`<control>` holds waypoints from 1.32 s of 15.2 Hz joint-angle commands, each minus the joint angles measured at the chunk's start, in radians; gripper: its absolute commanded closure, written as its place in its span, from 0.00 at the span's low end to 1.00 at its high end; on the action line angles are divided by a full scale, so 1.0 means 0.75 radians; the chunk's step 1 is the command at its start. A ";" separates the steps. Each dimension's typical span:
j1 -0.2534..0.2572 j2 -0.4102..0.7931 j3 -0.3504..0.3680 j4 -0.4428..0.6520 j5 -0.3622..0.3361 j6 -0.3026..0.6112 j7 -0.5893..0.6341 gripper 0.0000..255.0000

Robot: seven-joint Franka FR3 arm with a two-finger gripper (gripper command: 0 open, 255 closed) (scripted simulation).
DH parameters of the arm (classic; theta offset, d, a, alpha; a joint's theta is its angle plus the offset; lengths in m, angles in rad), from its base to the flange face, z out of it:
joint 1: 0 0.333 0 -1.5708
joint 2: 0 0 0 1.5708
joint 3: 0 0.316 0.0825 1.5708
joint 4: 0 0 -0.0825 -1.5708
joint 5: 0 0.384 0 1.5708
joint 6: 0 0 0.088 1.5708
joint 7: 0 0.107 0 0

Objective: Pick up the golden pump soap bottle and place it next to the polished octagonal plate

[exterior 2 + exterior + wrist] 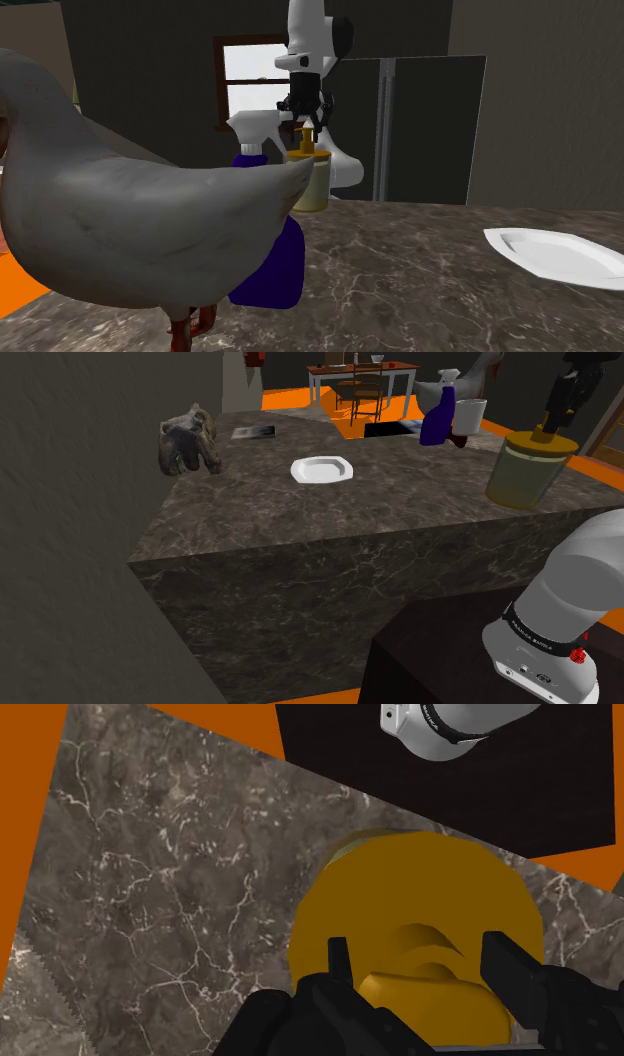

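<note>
Soap bottle [528, 472], pump type: golden cap and pump head over a translucent yellowish body, upright on the dark veined counter [300, 522], at the shoulder view's right, close to the counter's near edge and the dark box stand [440, 652]. Pincer [550, 424], all black: hangs directly over the bottle, released, with its two fingers [338, 962] spread to either side of the golden pump head. The wrist view shows the head between them, but whether they touch it cannot be made out. Plate [322, 470], white, octagonal: lies flat near the middle of the counter, well apart from the soap bottle, on the shoulder view's left of it. Spray bottle [437, 420], deep purple with a pale trigger head: stands upright toward the far side of the counter, with a white cup [470, 414] just beside it on the shoulder view's right. Figurine [190, 440], grey, animal-shaped: stands at the counter's far left corner in the shoulder view. Booklet [255, 432]: lies flat on the counter just beyond the figurine. Goose figure [120, 220], grey with reddish feet: stands on the counter, large and near in the second exterior view, covering part of the spray bottle and the lower left of the soap bottle. Floor [30, 784], orange: surrounds the counter. Table [362, 370] with a chair: stands far off, beyond the counter, in the shoulder view.
</note>
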 commanded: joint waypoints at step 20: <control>0.018 0.115 0.026 0.268 0.028 -0.153 -0.023 1.00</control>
